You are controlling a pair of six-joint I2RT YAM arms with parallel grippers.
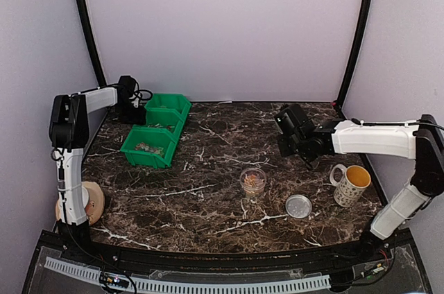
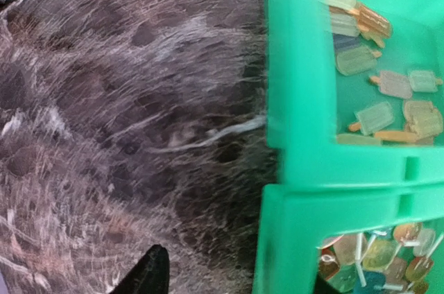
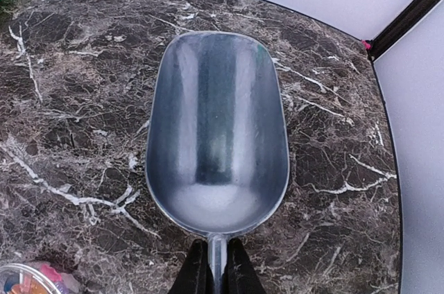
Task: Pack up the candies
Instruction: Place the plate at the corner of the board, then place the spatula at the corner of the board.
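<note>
Candies [image 2: 378,256] in green bin [image 2: 298,238]; scoop [image 3: 216,134] in right gripper [image 3: 217,270]

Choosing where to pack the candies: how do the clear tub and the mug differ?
The clear tub is see-through and handleless; the mug is opaque, with a handle. The tub holds candies; the mug shows only its yellow inside. Both stand upright and uncovered on the table.

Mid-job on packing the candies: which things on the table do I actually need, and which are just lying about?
For the job: candies, green bins holding them, clear tub, its lid, metal scoop in the right claw.
Lying about: mug, what looks like a tape roll at the table's near-left edge.
</note>
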